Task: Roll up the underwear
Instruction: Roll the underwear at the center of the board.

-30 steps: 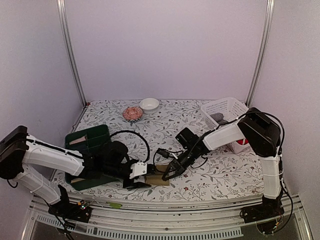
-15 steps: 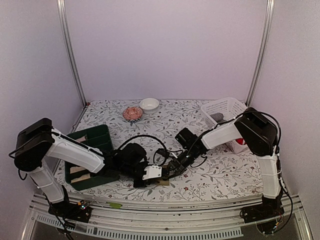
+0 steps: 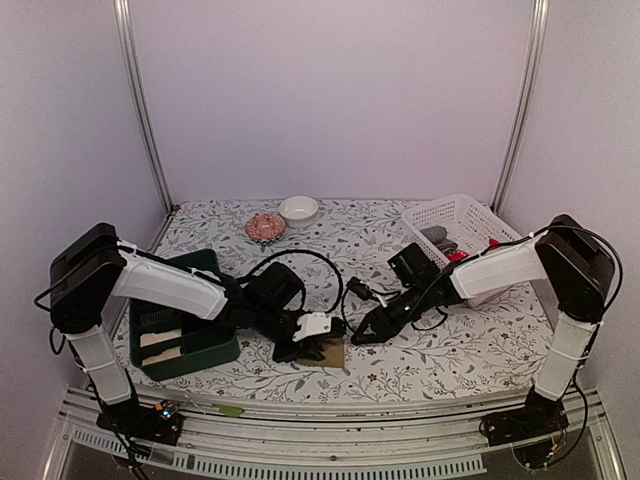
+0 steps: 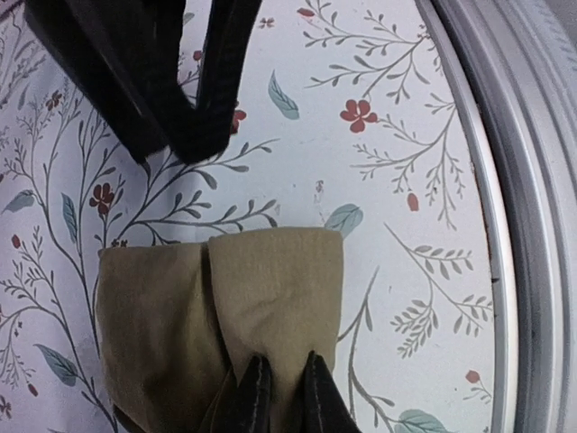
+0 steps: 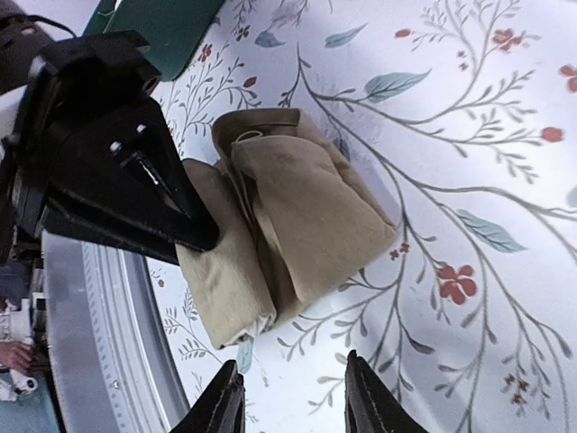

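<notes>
The khaki underwear (image 3: 328,353) lies folded near the table's front edge. In the left wrist view it (image 4: 225,307) is a squarish pad with one flap folded over. My left gripper (image 4: 281,383) is shut, pinching the near edge of that flap. My right gripper (image 5: 293,379) stands open just off the cloth's (image 5: 297,212) right side, with nothing between its fingers (image 5: 361,397). From above, the left gripper (image 3: 318,338) sits over the khaki piece and the right gripper (image 3: 363,335) is beside it. Grey (image 3: 436,236) and red (image 3: 457,256) underwear lie in the white basket (image 3: 462,212).
A green bin (image 3: 200,270) at the left holds a cream piece (image 3: 158,340). A white bowl (image 3: 298,208) and a dish of pink bits (image 3: 265,227) stand at the back. The metal front rail (image 4: 532,225) runs close beside the khaki cloth.
My left gripper moved right onto the khaki underwear and shut on its flap. My right gripper let go, opened and drew back to the right.
</notes>
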Robot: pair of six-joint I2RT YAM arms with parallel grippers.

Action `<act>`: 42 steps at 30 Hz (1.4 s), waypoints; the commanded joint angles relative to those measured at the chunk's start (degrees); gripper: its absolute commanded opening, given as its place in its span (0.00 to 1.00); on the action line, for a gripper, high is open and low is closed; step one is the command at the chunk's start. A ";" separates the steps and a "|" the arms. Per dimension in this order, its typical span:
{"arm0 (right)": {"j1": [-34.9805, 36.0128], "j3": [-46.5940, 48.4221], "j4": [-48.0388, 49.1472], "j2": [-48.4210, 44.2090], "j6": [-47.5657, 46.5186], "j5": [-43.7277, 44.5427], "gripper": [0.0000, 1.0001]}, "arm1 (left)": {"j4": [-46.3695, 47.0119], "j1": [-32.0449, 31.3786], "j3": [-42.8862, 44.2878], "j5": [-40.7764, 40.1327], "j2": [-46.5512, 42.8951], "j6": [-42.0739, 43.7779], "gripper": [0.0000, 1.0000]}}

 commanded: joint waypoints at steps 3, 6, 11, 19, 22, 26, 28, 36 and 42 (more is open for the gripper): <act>2.05 -10.48 9.93 -14.15 -6.47 12.06 0.44 | -14.97 6.65 6.65 15.97 5.96 -1.13 0.00; 6.12 -12.06 12.36 -16.58 -11.89 17.03 0.50 | -19.09 8.86 9.53 21.50 9.49 -1.24 0.00; 9.89 -8.55 12.28 -12.27 -16.79 19.16 0.55 | -23.37 10.08 13.84 26.58 16.42 -0.42 0.00; 13.01 -3.03 12.37 -5.20 -22.68 19.19 0.54 | -26.19 11.92 16.86 28.36 20.76 -0.32 0.00; 13.62 -1.00 11.95 -2.10 -23.51 18.73 0.51 | -25.98 12.42 17.07 28.98 20.91 -0.53 0.00; 14.89 1.79 10.85 2.13 -24.23 18.84 0.42 | -25.97 12.53 17.39 28.76 21.18 -0.75 0.00; 15.22 2.43 10.51 3.17 -24.25 18.21 0.37 | -25.66 12.57 17.43 28.55 21.16 -1.10 0.00; 15.30 1.56 9.66 4.73 -23.17 16.58 0.11 | -24.24 13.34 17.04 28.73 20.65 -2.18 0.00; 15.34 1.39 7.65 5.45 -21.06 16.12 0.00 | -22.86 13.87 16.95 27.10 17.89 -3.39 0.15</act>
